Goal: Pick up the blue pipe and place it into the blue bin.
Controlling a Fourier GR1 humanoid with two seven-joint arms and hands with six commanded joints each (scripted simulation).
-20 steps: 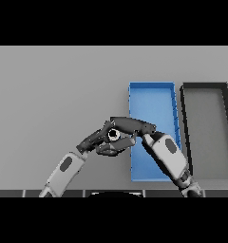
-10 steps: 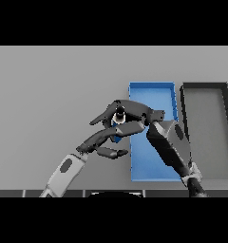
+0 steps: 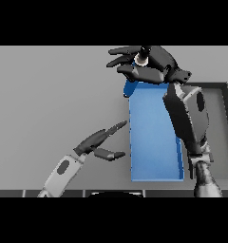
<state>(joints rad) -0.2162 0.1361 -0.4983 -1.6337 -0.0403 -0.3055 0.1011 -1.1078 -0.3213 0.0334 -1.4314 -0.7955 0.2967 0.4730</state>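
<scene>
My right hand (image 3: 151, 64) is raised at the far end of the blue bin (image 3: 154, 137), its fingers curled round the blue pipe (image 3: 131, 88). The pipe hangs tilted; its blue lower end shows under the hand over the bin's far left corner, and a pale end with a dark cap pokes out on top of the hand. My left hand (image 3: 99, 142) is low over the table just left of the bin, fingers straight and holding nothing.
A dark bin (image 3: 220, 118) stands to the right of the blue one, partly hidden by my right forearm. The grey table (image 3: 49, 95) stretches to the left.
My right hand has risen and moved toward the bin's far end with the pipe. My left hand has let go, dropped back and opened.
</scene>
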